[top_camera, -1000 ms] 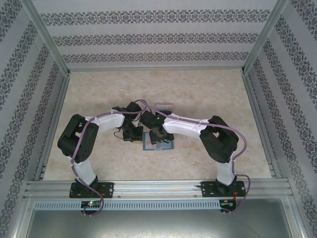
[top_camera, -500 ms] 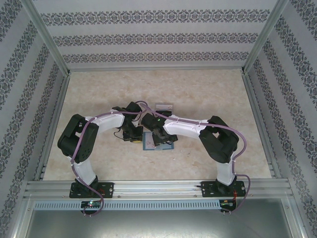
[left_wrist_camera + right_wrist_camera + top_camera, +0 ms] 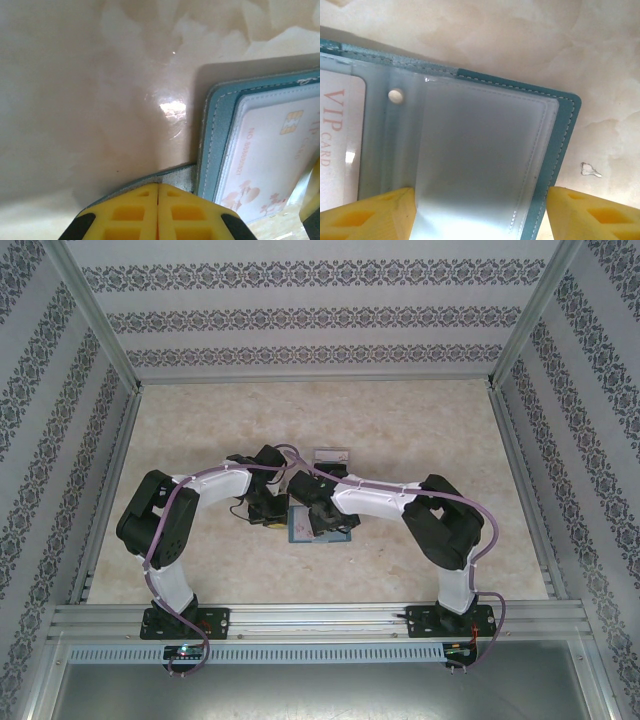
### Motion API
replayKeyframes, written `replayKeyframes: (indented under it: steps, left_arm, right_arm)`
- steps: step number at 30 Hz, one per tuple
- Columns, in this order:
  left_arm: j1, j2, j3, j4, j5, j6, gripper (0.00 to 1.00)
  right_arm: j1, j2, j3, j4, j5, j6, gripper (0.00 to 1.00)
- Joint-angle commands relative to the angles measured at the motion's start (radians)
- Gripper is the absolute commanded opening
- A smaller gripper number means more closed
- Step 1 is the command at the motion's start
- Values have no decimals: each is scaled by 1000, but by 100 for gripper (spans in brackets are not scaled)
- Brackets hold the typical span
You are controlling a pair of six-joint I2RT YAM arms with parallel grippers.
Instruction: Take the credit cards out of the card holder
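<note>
My teal card holder (image 3: 214,140) lies open and flat near the middle of the table (image 3: 420,430), with white stitching along its edge. A pale credit card (image 3: 270,150) marked VIP, with a gold chip, sits tucked inside. Whether the frosted sleeve (image 3: 480,150) beside it holds another, I can't tell.

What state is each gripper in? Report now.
Left gripper: closed, its tips at the card holder edge; a pinch cannot be told.
Right gripper: open, straddling the card holder's clear pocket, holding nothing.
</note>
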Motion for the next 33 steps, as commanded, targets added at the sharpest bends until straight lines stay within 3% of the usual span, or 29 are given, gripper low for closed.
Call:
replayKeyframes:
  steps: [1,10,33]
  left_arm:
    - [-15,-35,39,-33,26,-8,7]
    - [-50,-30,111,-22,87,-34,7]
    - [-67,60,80,1,55,-34,6]
  right_arm:
    - [-1,7,-48,-37,6,-37,69]
    - [-6,-45,-78,15,-44,-102,69]
    - [-15,-152,-72,42,-97,-103,69]
